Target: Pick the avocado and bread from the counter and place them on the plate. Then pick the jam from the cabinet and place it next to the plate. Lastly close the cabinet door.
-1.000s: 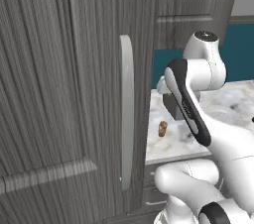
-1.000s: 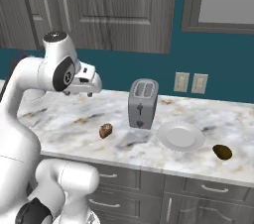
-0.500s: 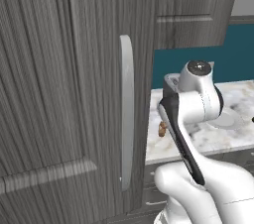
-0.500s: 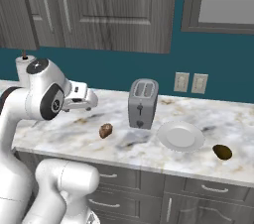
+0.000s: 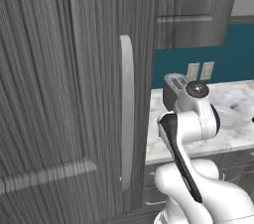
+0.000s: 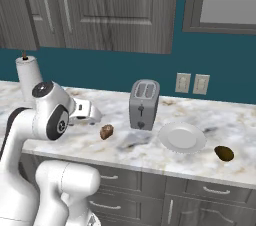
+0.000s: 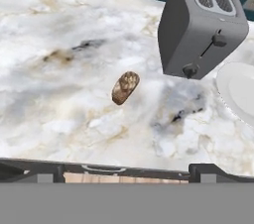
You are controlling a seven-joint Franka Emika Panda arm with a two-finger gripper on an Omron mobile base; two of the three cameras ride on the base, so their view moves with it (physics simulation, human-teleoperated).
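1. You're on the first step, reaching for the bread (image 7: pixel 125 87); the hand (image 6: pixel 89 111) is wide open and empty
2. The bread lies on the surface (image 7: pixel 59 44) ahead of and below the hand
3. Its long axis runs diagonally, so lower the hand and square your fingers across it

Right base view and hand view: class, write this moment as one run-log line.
gripper: open, empty, above counter | bread: on counter, left of toaster | avocado: on counter, right of plate | plate: empty
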